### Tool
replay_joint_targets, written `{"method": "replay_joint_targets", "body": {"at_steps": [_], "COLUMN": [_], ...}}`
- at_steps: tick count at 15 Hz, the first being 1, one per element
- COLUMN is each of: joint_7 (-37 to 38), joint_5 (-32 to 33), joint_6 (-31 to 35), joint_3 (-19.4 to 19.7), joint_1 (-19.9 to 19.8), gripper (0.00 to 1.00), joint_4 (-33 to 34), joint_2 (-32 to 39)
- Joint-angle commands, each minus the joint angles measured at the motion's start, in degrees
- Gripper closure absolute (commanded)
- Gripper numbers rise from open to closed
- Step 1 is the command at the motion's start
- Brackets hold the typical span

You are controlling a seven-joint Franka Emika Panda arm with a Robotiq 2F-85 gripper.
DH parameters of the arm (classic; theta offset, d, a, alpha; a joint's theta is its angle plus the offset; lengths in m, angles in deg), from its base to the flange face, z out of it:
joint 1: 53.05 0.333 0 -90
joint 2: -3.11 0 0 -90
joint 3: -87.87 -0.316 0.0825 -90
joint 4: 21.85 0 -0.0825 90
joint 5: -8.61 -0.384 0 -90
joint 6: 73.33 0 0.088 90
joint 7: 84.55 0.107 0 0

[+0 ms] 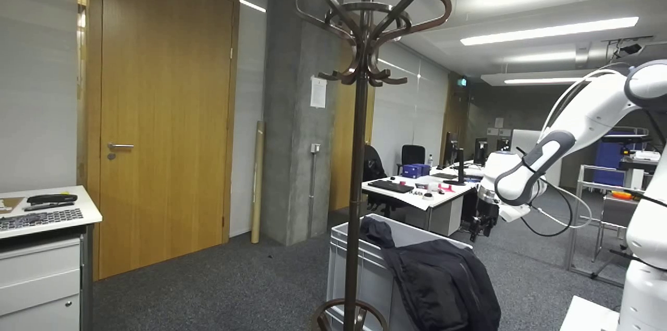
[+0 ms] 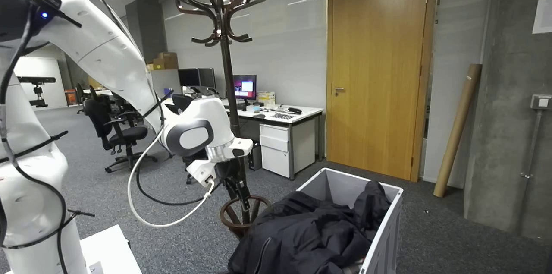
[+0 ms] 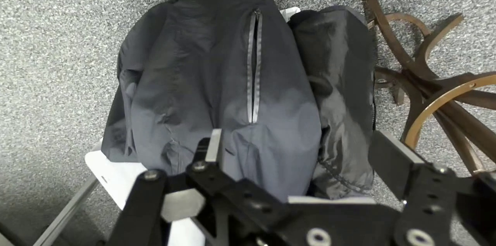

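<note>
My gripper (image 3: 306, 147) stands wide open in the wrist view, with nothing between its fingers. Below it lies a dark jacket (image 3: 217, 71) with a pale-edged zip, and the fingers appear apart from the cloth. Beside that is a shinier dark fabric piece (image 3: 341, 83); whether it belongs to the same garment I cannot tell. In an exterior view the jacket (image 1: 443, 289) drapes over the side of a grey crate (image 1: 338, 258), and the gripper (image 1: 480, 233) hangs above. A dark wooden coat stand (image 2: 228, 75) rises close by, partly behind the gripper (image 2: 243, 198) in that view.
The coat stand's ring foot (image 3: 426, 116) reaches near the right finger in the wrist view. A white surface (image 2: 108, 252) lies at the robot's base. Desks (image 1: 453, 198), a wooden door (image 2: 375, 71), a concrete pillar (image 1: 297, 112) and a leaning cardboard tube (image 2: 457, 136) stand farther off.
</note>
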Motion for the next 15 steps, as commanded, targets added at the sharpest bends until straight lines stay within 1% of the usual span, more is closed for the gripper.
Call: {"method": "replay_joint_targets", "body": {"at_steps": [1, 2, 3, 4, 6, 8, 9, 10, 12, 15], "joint_7": [-1.71, -1.78, -2.98, -0.61, -0.68, -0.67, -1.88, -0.22, 0.28, -2.20], "joint_5": [0.61, 0.75, -0.35, -0.22, -0.38, -0.37, -1.54, -0.27, 0.82, -2.90], "joint_6": [2.90, 2.91, 0.45, 1.04, 1.04, 1.04, 2.51, 4.48, 9.04, 14.44], "joint_3": [0.76, 0.90, 0.93, 0.98, 1.11, 1.10, 0.71, 0.95, 1.11, 0.30], "joint_1": [-0.07, 0.18, 0.63, 0.93, 1.20, 1.21, 1.28, 1.46, 1.84, 1.98], "gripper": [0.00, 0.00, 0.00, 0.00, 0.00, 0.00, 0.00, 0.00, 0.00, 0.00], "joint_4": [4.29, 5.34, 6.69, 3.53, 4.27, 4.28, 3.04, 2.48, 2.33, 2.35], "joint_2": [9.04, 11.26, 12.79, 8.75, 10.68, 10.57, 8.99, 8.61, 9.82, 12.74]}}
